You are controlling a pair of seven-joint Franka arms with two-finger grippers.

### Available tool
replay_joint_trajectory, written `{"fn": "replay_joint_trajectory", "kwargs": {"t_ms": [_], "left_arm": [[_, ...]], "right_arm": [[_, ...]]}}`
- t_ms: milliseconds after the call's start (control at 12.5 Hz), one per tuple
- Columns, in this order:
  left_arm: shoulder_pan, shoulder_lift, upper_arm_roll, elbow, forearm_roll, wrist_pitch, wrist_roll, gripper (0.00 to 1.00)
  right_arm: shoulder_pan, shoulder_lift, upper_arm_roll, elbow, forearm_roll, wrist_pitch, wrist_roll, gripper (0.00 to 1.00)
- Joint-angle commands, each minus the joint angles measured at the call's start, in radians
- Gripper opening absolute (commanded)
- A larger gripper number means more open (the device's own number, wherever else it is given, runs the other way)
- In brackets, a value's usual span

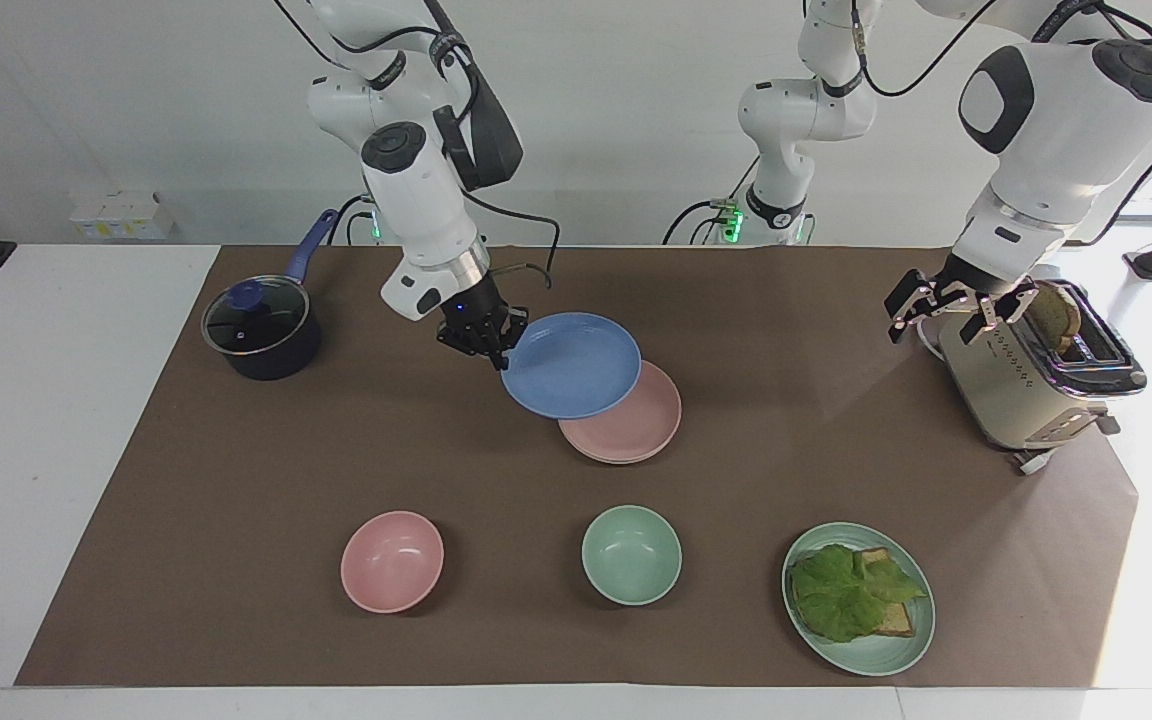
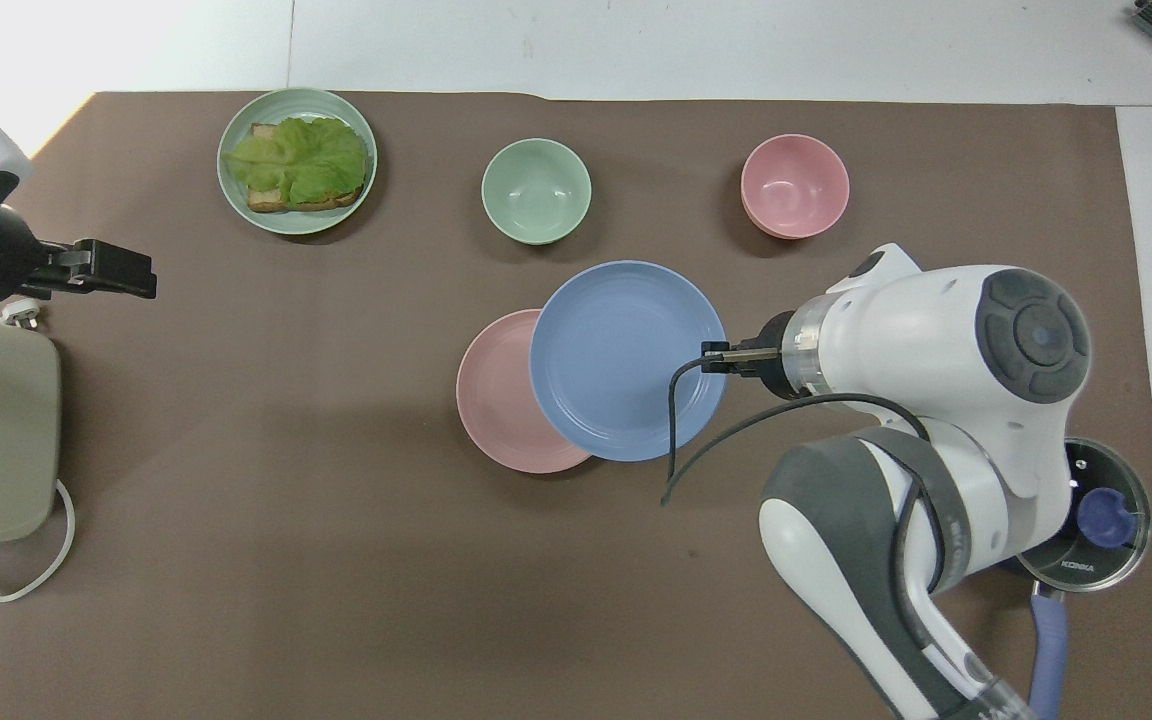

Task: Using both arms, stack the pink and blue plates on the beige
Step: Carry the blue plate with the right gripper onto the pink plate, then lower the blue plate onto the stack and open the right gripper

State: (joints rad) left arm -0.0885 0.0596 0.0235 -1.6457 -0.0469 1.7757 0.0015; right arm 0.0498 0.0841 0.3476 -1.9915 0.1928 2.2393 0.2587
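Over the table's middle, the right gripper (image 1: 496,352) pinches the blue plate's (image 1: 571,364) rim, carrying it above the pink plate (image 1: 636,425), stacked on the beige. Next: centre, lower, release. The left gripper (image 1: 948,307) waits open beside the toaster (image 1: 1021,385).

— What has the right gripper (image 1: 496,352) got?

— It is clamped on the rim of the blue plate (image 1: 572,364), which is lifted and partly over the pink plate (image 1: 636,420). A paler rim shows under the pink one.

— And the left gripper (image 1: 941,312)?

— It waits with fingers apart just beside the toaster (image 1: 1021,385), at the left arm's end.

— What else is there?

— A lidded pot (image 1: 261,335) at the right arm's end. Farther from the robots: a pink bowl (image 1: 392,561), a green bowl (image 1: 631,554) and a green plate (image 1: 881,655) with lettuce and bread.
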Motion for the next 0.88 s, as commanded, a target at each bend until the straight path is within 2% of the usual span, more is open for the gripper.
{"fn": "replay_joint_trajectory", "kwargs": {"t_ms": [0, 241, 802], "left_arm": [[0.007, 0.005, -0.005, 0.014, 0.013, -0.016, 0.003, 1.0], [0.007, 0.005, -0.005, 0.014, 0.013, -0.016, 0.003, 1.0], [0.007, 0.005, -0.005, 0.014, 0.013, -0.016, 0.005, 1.0]], "right_arm": [[0.047, 0.045, 0.002, -0.007, 0.013, 0.088, 0.02, 0.0], [0.071, 0.077, 0.002, -0.026, 0.014, 0.111, 0.019, 0.0], [0.102, 0.174, 0.002, -0.062, 0.011, 0.29, 0.024, 0.0]]}}
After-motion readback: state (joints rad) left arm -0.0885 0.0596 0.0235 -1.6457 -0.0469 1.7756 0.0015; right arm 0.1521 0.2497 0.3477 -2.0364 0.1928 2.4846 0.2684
